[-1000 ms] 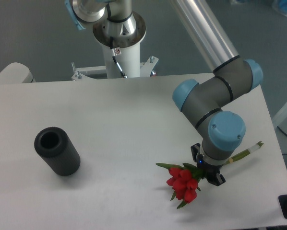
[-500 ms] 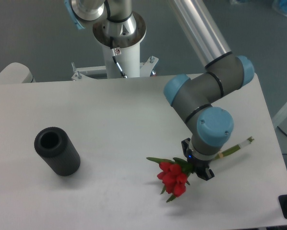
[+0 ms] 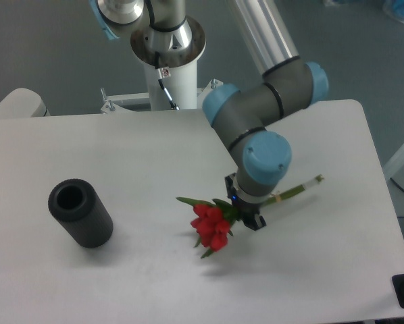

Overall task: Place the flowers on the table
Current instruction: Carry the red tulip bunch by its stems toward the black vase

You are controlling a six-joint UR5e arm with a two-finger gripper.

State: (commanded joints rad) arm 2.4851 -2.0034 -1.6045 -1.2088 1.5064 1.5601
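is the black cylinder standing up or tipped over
Standing up. The black cylinder stands upright on the table, its open end turned up toward the camera, well left of the flowers.

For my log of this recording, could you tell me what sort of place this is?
Most likely a robotics lab or test cell: an arm, its hand carrying flowers, works over a plain white table with its base pedestal bolted behind, above a bare grey floor.
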